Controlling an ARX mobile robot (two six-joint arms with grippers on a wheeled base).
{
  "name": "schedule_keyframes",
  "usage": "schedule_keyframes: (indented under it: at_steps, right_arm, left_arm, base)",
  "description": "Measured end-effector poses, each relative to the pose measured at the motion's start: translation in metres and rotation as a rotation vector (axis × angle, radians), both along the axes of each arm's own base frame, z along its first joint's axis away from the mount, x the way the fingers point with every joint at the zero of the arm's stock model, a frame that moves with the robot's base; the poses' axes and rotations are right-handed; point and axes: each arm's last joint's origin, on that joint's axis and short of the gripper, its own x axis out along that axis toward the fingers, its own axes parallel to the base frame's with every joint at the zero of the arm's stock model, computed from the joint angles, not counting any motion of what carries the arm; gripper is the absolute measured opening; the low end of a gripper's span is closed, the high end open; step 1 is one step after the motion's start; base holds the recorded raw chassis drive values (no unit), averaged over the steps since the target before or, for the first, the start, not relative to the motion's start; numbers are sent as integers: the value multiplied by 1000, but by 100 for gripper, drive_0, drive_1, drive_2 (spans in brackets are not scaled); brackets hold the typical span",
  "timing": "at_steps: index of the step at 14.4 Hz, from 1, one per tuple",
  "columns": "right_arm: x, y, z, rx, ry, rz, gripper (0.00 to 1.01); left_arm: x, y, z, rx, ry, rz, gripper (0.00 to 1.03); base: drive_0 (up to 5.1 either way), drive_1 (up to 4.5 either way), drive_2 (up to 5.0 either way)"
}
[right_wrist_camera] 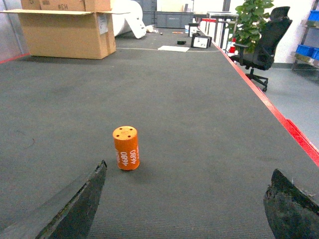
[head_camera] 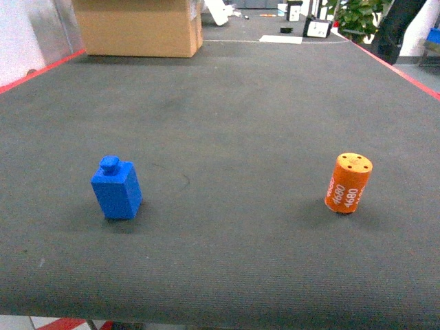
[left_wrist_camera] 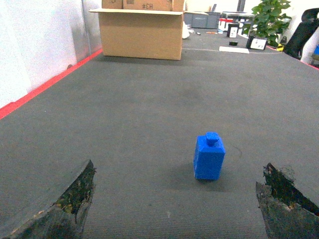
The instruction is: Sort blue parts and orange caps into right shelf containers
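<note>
Bright-blue part (head_camera: 116,188); orange cap (head_camera: 348,183) w/ white "4680" print; dk grey mat (head_camera: 234,110), red edge.

Only the fingertips of the robot are seen, at the bottom corners of the two wrist views; nothing of the robot is shown in the head view.

In the left wrist view, the left gripper (left_wrist_camera: 177,209) is shown as two dark wedge-shaped fingers (left_wrist_camera: 65,209). Their inner faces are rough and crumbly, flecked with brownish and greenish specks, and their edges look frayed.

In the right wrist view, the right gripper (right_wrist_camera: 179,209) is shown as two black fingers (right_wrist_camera: 75,209) of like shape. The left one looks smoother, with a greyish sheen along its upper edge; the right one is coarser and pitted.
</note>
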Motion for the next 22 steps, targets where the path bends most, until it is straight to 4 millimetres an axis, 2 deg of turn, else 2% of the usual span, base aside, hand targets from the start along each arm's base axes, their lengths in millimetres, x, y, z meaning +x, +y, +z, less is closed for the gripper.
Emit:
schedule_keyframes:
  at_steps: [9,10,12,14,16,17,19,21,22]
  right_arm:
    - [0,0,0,0,0,0,98]
    - [0,0,0,0,1,0,98]
    - [8,4,1,-3,158,-122,98]
    - [30,12,28,-9,133,-177,98]
    - [73,26,59,2,82,-131,98]
    - [93,32,61,-2,104,-107,98]
    - [134,44,49,-24,209,-62,98]
    - [165,54,43,-24,255,-35,98]
    - [176,59,37,-17,278,-26,98]
  left_arm:
    - [0,0,0,0,0,0,98]
    - [0,0,-2,-6,54,54,98]
    - [15,-5,8,10,154,210,98]
    - [41,-4,39,4,93,295,98]
    - [94,-22,70,-1,75,157,98]
    - [117,-32,70,6,131,94,98]
    - [166,-53,54,28,311,-31,98]
    - [206,-66,56,29,345,-80,98]
    - [221,-71,49,30,388,-102,98]
  base:
    - [0,0,0]
    - [0,0,0]
    - [0,0,0]
    - [0,0,0]
    - [0,0,0]
    - [0,0,0]
    - [0,0,0]
    - [0,0,0]
    - [0,0,0]
